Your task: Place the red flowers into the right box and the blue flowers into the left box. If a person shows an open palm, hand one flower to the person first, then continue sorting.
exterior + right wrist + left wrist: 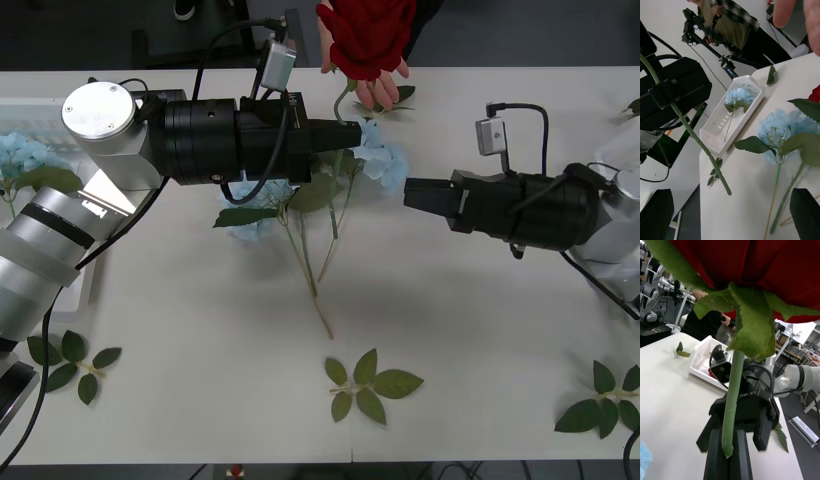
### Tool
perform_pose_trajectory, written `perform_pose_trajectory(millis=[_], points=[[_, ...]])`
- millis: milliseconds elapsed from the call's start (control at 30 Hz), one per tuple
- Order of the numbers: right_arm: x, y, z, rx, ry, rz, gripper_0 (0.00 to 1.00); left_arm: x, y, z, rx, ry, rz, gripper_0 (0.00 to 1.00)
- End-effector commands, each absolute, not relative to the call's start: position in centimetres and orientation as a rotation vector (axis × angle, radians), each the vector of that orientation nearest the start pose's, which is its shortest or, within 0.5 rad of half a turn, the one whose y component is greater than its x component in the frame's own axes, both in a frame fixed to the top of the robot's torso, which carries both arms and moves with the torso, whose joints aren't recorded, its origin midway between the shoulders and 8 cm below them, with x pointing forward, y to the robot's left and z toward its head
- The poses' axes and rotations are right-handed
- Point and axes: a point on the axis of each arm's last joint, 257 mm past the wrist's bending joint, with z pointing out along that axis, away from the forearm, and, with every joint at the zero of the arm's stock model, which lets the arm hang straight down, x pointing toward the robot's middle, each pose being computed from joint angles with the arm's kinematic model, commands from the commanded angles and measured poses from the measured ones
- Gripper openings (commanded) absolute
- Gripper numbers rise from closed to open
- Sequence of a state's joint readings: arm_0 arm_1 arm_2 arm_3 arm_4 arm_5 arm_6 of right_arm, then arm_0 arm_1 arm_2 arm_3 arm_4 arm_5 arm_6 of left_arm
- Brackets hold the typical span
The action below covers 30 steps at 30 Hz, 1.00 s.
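Deep-red artificial rose [366,36] at twelve o'clock—light, floppy, its thin stem clamped partway up in the left pincer [345,135], beside a person's open hand [380,88]; right pincer [412,193] spread, empty.

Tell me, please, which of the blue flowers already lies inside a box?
The blue flower lying in the left box, stem along the tray. The other blue flowers lie loose on the table, beneath the left gripper.
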State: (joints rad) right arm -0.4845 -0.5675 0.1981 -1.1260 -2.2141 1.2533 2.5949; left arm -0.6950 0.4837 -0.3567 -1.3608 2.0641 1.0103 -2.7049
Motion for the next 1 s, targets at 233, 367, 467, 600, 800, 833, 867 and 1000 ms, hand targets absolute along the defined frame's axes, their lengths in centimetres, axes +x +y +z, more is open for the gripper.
perform_pose_trajectory(millis=[233,367,467,600,800,833,867,1000], points=[[46.2,-4.1,-11.1,-0.736,1.482,1.515,0.90,47.5,-2.8,-3.9,1.047,1.341,-1.156,0.00],[47.1,-2.1,-10.8,-0.748,1.475,1.476,0.90,47.5,-2.8,-3.9,1.047,1.341,-1.156,0.00],[48.1,-0.5,-10.7,-0.752,1.485,1.435,0.90,47.5,-2.9,-4.0,1.048,1.341,-1.156,0.00],[48.9,0.7,-10.6,-0.732,1.489,1.414,0.82,47.6,-2.8,-3.9,1.046,1.341,-1.155,0.00],[49.0,1.6,-10.8,-0.733,1.503,1.415,0.00,47.7,-2.9,-3.9,1.041,1.342,-1.152,0.00],[49.0,1.6,-10.8,-0.732,1.503,1.416,0.00,47.7,-2.9,-3.9,1.041,1.342,-1.152,0.00],[48.9,1.5,-11.0,-0.729,1.507,1.416,0.00,47.7,-2.9,-3.9,1.041,1.342,-1.152,0.00],[48.9,1.6,-10.8,-0.727,1.506,1.422,0.00,47.6,-2.9,-3.9,1.041,1.341,-1.154,0.00]])
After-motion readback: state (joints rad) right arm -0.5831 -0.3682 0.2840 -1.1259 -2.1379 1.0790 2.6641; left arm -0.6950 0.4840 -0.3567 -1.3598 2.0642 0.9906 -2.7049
